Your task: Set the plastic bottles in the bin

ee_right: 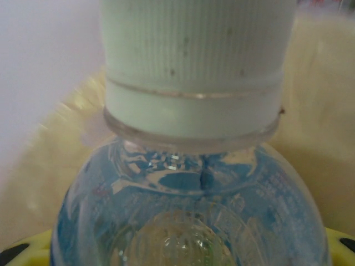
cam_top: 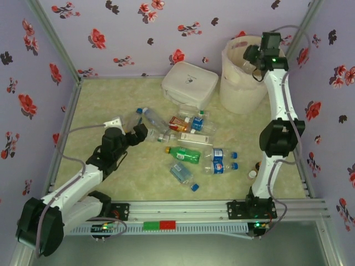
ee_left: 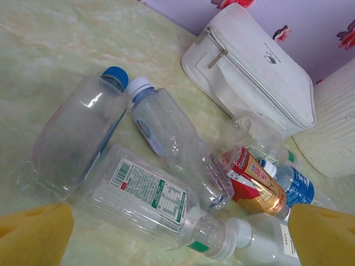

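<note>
Several bottles point(cam_top: 191, 149) are seen lying on their sides mid-table point(cam_top: 111, 100), bunched between the two arms. A green bottle point(cam_top: 184, 155) is noted near the centre, with two blue-labelled bottles point(cam_top: 219, 160) just to its right.

Left gripper point(cam_top: 138, 132): held low at the left edge of the heap, jaws spread wide, nothing between them. From its wrist camera the yellow pads point(ee_left: 33, 235) are seen at the bottom corners. Beyond them a clear blue-capped bottle point(ee_left: 77, 138), a white-capped bottle point(ee_left: 172, 138) and a bottle with a green-and-white label point(ee_left: 150, 199) are packed side by side, touching.

Right gripper point(cam_top: 252, 55): raised over the bin point(cam_top: 241, 91) at the far right corner. It is closed on one held bottle point(ee_right: 188, 210), clear with blue print and a white ribbed cap. The cream inside of the bin is seen blurred behind that bottle.

A white zipped case point(cam_top: 189, 83) is noted lying flat, just left of the bin.
</note>
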`<move>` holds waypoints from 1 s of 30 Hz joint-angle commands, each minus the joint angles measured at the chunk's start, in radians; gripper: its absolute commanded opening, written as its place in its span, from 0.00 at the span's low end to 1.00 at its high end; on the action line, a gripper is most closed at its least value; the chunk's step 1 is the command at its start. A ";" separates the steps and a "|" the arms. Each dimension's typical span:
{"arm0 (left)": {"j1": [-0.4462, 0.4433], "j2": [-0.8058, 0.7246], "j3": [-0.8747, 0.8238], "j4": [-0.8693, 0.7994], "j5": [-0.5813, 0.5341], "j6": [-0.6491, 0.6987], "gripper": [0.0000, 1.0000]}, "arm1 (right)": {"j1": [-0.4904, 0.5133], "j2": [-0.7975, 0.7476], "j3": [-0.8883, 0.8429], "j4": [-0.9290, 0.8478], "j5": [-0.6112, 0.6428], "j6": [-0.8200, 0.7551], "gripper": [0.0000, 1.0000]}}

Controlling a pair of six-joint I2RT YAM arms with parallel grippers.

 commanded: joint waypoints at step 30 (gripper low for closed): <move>0.033 -0.091 -0.005 -0.199 -0.001 -0.026 1.00 | 0.318 -0.517 -0.417 0.066 -0.010 -0.201 1.00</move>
